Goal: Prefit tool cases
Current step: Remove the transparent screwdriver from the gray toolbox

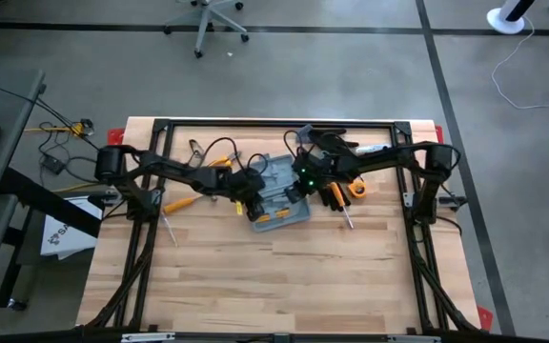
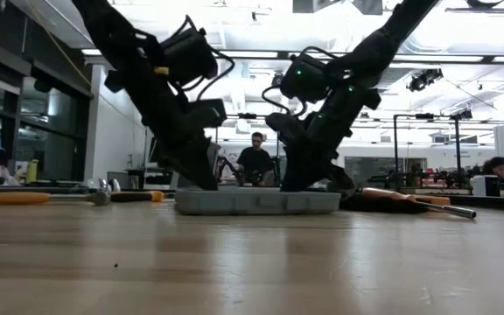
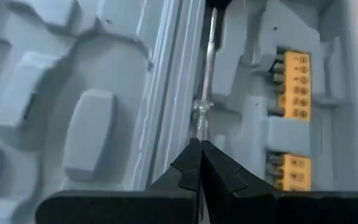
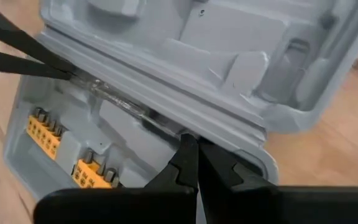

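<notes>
Two grippers: left [image 3: 199, 148] and right [image 4: 193, 142] both clenched on a thin clear tool [image 3: 202, 112], seemingly seating it
Case [image 1: 276, 191]: open, table's far middle; yellow bit racks [image 3: 293, 84] inside

Both arms are dark, jointed links with black cables looping alongside them. Small green lights glow on the right arm's wrist housing. Each pincer, left pincer [image 3: 199, 158] and right pincer [image 4: 196, 152], ends in two flat, tapering black fingers.
</notes>
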Tool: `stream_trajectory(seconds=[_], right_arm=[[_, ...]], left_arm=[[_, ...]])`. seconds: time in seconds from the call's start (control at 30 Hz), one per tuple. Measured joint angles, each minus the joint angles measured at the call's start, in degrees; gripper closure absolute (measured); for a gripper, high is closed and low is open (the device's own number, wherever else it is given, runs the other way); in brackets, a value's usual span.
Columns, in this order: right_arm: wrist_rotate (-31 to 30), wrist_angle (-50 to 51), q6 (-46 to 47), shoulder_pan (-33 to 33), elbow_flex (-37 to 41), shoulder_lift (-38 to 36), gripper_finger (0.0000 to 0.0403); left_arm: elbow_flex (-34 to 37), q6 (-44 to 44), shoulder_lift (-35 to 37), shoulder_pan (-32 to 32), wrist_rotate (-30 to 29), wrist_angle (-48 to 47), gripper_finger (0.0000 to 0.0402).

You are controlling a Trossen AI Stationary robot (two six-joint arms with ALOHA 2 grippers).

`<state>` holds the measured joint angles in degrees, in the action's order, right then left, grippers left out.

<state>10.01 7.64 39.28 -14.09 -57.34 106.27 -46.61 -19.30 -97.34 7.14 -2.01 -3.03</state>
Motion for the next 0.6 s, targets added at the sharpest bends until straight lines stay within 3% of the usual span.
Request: stream_trajectory(seconds=[0.3, 0.6], right_arm=[[7.57, -2.41, -0.79, 0.15, -0.77, 0.04, 0.0403], [4.06, -1.72, -2.03, 0.07, -0.71, -2.43, 0.0403]], left_arm=[[-0.16, 1.04, -1.85, -0.06, -0.09, 2.27, 0.0401], [0.13, -0.39, -0.55, -0.01, 1.90, 3.38, 0.0401]])
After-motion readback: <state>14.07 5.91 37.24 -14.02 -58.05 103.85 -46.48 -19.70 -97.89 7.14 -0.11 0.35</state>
